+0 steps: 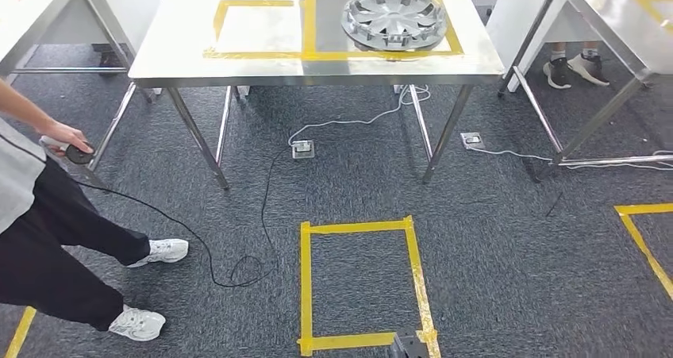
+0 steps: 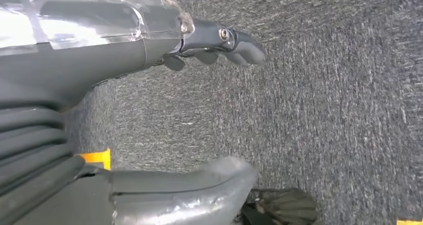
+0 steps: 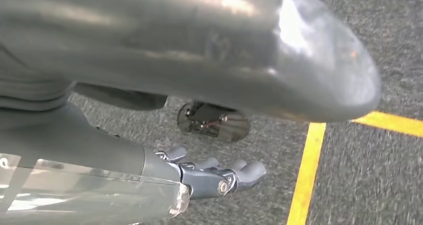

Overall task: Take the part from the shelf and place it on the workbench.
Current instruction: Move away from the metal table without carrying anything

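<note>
A silver wheel cover (image 1: 393,15) lies flat on the steel workbench (image 1: 262,68), inside a yellow tape outline at the table's right half. Both my arms hang low beside my body. In the left wrist view my left hand (image 2: 124,55) hovers over grey carpet, fingers (image 2: 239,48) stretched out and thumb (image 2: 199,185) apart, holding nothing. My right hand (image 3: 100,155) is likewise over the carpet, with its fingers (image 3: 224,177) extended and its thumb (image 3: 279,60) spread away, and nothing is in it.
A person (image 1: 48,215) stands at the left holding a black controller (image 1: 78,153) whose cable (image 1: 198,239) trails across the floor. Floor sockets (image 1: 302,148) and white cables lie under the workbench. A yellow tape square (image 1: 361,282) marks the carpet. More steel tables (image 1: 619,25) flank the workbench.
</note>
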Action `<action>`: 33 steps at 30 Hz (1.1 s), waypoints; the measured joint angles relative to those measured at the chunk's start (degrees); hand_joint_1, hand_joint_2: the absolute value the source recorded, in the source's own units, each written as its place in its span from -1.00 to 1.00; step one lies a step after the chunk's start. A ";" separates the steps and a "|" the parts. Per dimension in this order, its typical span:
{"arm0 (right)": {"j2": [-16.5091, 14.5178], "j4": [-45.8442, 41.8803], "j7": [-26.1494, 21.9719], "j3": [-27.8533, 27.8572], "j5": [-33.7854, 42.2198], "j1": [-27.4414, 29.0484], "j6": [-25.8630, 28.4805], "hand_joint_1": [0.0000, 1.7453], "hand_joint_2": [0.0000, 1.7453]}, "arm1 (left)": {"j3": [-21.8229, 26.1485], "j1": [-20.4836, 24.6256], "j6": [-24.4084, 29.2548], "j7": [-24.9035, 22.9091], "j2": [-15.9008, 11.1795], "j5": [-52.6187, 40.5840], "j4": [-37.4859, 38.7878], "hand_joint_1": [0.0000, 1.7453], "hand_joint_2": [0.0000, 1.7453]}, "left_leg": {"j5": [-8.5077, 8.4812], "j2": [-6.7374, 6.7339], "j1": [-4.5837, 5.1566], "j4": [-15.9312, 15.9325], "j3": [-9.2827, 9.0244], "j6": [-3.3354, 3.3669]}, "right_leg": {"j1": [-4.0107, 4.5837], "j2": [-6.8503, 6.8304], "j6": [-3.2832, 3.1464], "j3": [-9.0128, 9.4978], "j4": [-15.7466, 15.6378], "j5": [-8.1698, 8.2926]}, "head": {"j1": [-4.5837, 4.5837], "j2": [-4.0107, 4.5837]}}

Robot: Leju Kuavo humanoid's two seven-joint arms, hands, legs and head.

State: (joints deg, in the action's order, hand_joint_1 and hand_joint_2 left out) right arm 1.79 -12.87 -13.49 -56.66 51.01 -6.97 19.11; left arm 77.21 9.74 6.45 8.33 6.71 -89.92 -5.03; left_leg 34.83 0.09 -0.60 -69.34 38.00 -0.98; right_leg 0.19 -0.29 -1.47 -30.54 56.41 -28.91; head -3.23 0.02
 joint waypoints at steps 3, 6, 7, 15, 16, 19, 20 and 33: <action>-0.10 0.00 0.00 -0.02 0.00 0.15 -0.08 -1.00 -1.00 | 0.05 -0.15 -0.01 -0.23 -0.16 0.00 0.00 -1.00 -1.00 | 0.10 -0.05 -0.14 -4.93 2.73 -0.49 | -0.05 0.05 0.20 0.43 0.12 -0.97 | 0.91 0.00; -0.13 0.00 0.00 -0.02 -0.01 0.12 -0.10 -1.00 -1.00 | 0.13 -0.18 -0.08 -0.06 -0.35 0.00 0.00 -1.00 -1.00 | -5.14 -0.34 -0.30 4.71 -2.16 -0.51 | -0.07 0.03 0.96 1.93 0.27 -2.22 | 1.46 0.00; -0.14 0.00 0.00 -0.02 -0.02 0.05 -0.11 -1.00 -1.00 | 0.14 -0.13 -0.10 0.05 -0.36 0.00 0.00 -1.00 -1.00 | -5.59 -0.47 -0.29 7.48 -3.75 -0.18 | 0.02 0.01 1.30 2.31 0.33 -2.68 | 1.68 0.00; -0.11 0.00 -0.02 -0.04 -0.01 -0.25 -0.16 -1.00 -1.00 | 0.21 -0.29 -0.11 0.26 -0.39 0.00 -0.02 -1.00 -1.00 | -2.09 -0.85 -0.39 10.89 -9.21 2.66 | -0.20 0.20 3.49 -3.91 12.30 -4.18 | 0.65 0.00; -0.13 0.00 -0.02 -0.04 0.00 -0.10 -0.18 -1.00 -1.00 | 0.21 -0.34 -0.11 0.26 -0.38 0.00 -0.02 -1.00 -1.00 | -1.41 -0.87 -0.37 11.21 -10.27 2.68 | -0.23 0.19 3.61 -6.65 15.24 -5.41 | 0.41 0.00; -0.14 0.00 -0.02 -0.08 0.00 0.51 -0.25 -1.00 -1.00 | 0.23 -0.59 -0.11 0.26 -0.37 0.00 -0.02 -1.00 -1.00 | 1.03 -0.77 -0.16 12.58 -14.65 2.57 | -0.05 0.24 3.06 -11.13 15.37 -7.65 | -0.43 0.00; -0.14 0.00 -0.02 -0.08 0.01 0.66 -0.25 -1.00 -1.00 | 0.23 -0.64 -0.11 0.26 -0.37 0.00 -0.02 -1.00 -1.00 | 1.93 -0.76 -0.02 13.18 -16.33 2.52 | 0.14 0.29 2.43 -11.42 12.68 -5.83 | -0.77 0.00; -0.10 0.01 -0.11 -0.10 0.35 0.61 -0.20 -1.00 -1.00 | 0.23 -0.21 0.03 0.53 -0.14 -0.02 0.11 -1.00 -1.00 | 8.92 0.13 -0.49 -2.62 -5.22 -0.76 | 0.31 0.85 -0.73 -1.62 -0.46 2.54 | 0.16 0.00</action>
State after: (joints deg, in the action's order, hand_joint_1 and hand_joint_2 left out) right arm 1.69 -12.87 -13.59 -56.76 51.36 -6.36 18.91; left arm 77.44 9.54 6.48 8.86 6.57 -89.94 -4.92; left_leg 43.74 0.22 -1.09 -71.95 32.77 -1.73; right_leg 0.50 0.56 -2.20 -32.16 55.96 -26.37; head -3.06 0.02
